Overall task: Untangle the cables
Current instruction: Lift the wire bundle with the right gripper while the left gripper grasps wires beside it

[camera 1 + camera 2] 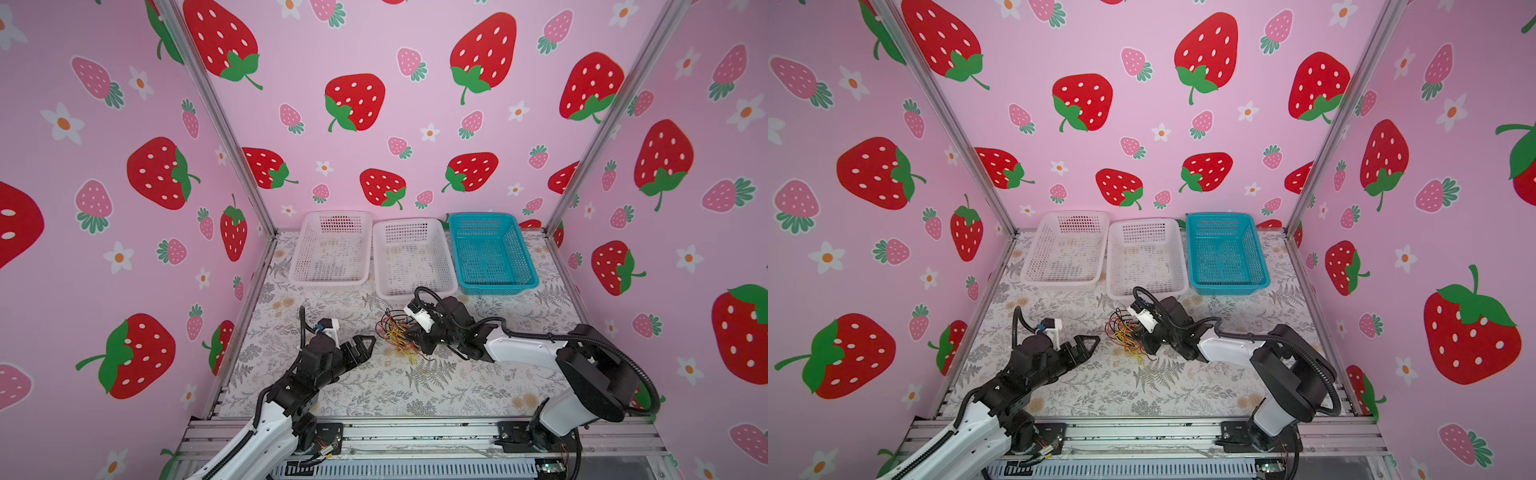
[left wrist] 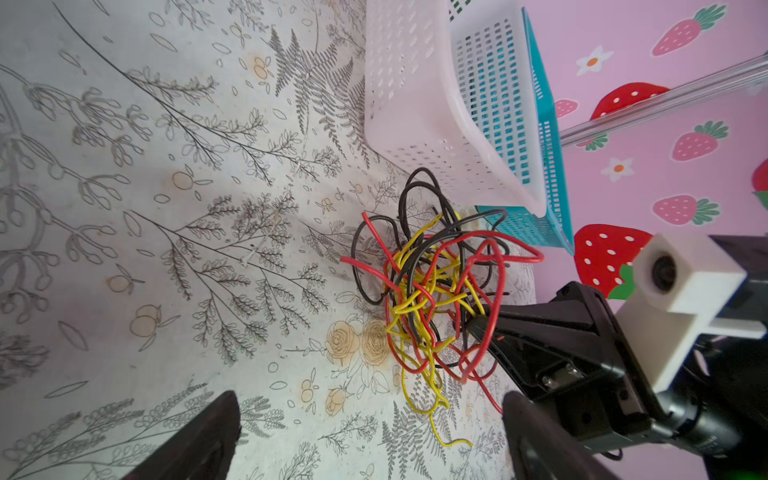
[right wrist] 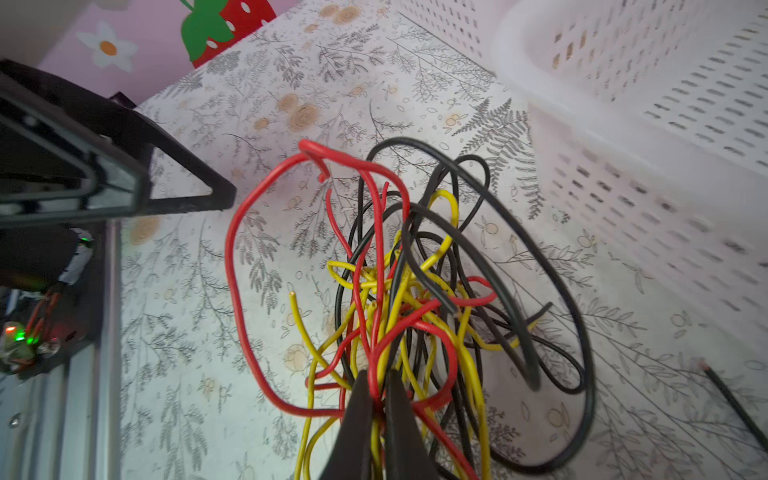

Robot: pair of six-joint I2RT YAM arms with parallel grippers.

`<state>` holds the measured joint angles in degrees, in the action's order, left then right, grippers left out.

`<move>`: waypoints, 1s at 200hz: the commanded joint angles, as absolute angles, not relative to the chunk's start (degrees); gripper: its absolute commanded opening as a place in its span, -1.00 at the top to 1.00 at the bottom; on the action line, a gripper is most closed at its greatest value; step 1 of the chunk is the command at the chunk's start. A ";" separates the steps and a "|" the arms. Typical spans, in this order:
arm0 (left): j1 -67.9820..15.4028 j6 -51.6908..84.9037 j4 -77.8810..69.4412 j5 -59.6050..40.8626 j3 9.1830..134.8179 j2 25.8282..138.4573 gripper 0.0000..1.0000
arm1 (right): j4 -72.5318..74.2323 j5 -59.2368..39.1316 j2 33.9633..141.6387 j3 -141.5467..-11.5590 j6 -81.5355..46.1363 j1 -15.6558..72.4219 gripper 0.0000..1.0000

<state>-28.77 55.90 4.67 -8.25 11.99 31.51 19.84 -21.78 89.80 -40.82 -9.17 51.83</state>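
Because the cables (image 1: 397, 334) are knotted into one loose ball of black, red and yellow wires, they lie as a single heap in the middle of the tabletop (image 1: 374, 395). In both top views the heap is a little below the middle basket.

In the right wrist view the right end effector (image 3: 377, 386) is closed. Its two dark fingers (image 3: 357, 415) are pressed together on a few red and yellow strands at the lower edge of the ball. I judge that this pinch serves to draw those strands out, or to lift the ball so that the loops fall open. A single black wire (image 3: 731, 399) lies apart at the lower right of that view, free of the heap.

The left end effector (image 1: 368, 345) is just left of the heap in a top view, with its jaws wide apart and nothing between them. Probably it is placed there to take the other side of the ball and hold it back when the right arm pulls.

Along the upper part of the tabletop stand two white baskets (image 1: 328, 284) and a blue basket (image 1: 498, 286), and all of them seem empty. Perhaps they are meant to receive the separated wires. The untangling seems near its beginning, since nearly all the wires are in the knot.
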 commanded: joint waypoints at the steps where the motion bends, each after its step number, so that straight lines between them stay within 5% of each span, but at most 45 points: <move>1: -29.82 60.61 -2.60 -10.00 9.50 28.31 -0.98 | 26.71 -30.45 86.91 -39.07 -11.92 50.22 1.00; 88: -33.00 66.16 -9.62 -9.20 3.95 19.14 -0.70 | 43.59 -48.95 86.37 -33.97 -22.64 45.48 1.00; 129: -34.24 66.18 -16.35 -8.73 4.04 25.57 -0.50 | 45.79 -51.59 87.01 -33.75 -23.99 45.42 1.00; 200: -39.70 63.05 -26.43 -8.18 9.80 41.54 -0.43 | 46.05 -53.14 88.51 -34.60 -25.18 45.43 1.00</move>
